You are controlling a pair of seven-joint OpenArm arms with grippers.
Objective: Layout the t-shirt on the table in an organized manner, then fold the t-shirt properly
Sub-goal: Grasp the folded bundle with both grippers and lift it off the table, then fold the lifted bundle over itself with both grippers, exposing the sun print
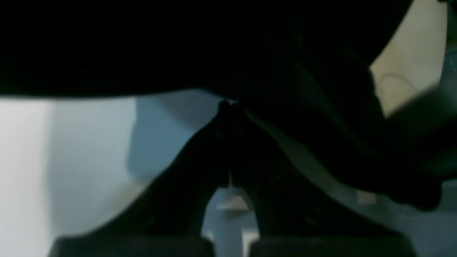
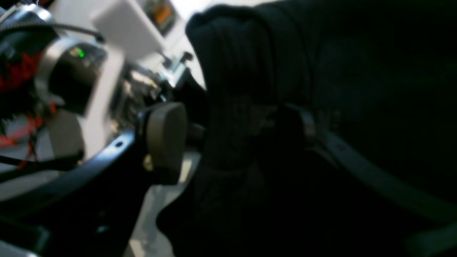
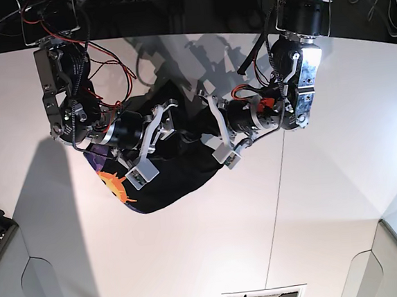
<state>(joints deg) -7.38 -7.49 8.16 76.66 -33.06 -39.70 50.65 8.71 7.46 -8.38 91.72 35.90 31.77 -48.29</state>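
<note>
We see two arms reaching inward from 12 o'clock over the table (image 3: pixel 328 200). The left gripper (image 1: pixel 230 107), fingertips pressed together, pinches the one black t-shirt (image 3: pixel 167 182). The right gripper (image 2: pixel 228 139) stands with fingers (image 2: pixel 166 141) spread around bunched cloth. The shirt hangs bunched between both grippers, its sun print at 8 o'clock.

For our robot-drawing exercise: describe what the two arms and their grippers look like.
Both arms have black and silver metal links with white plastic brackets, plus red and black cables. The right gripper has dark curved fingers with a tan pad; a green light glows nearby. The left gripper looks dark.
</note>
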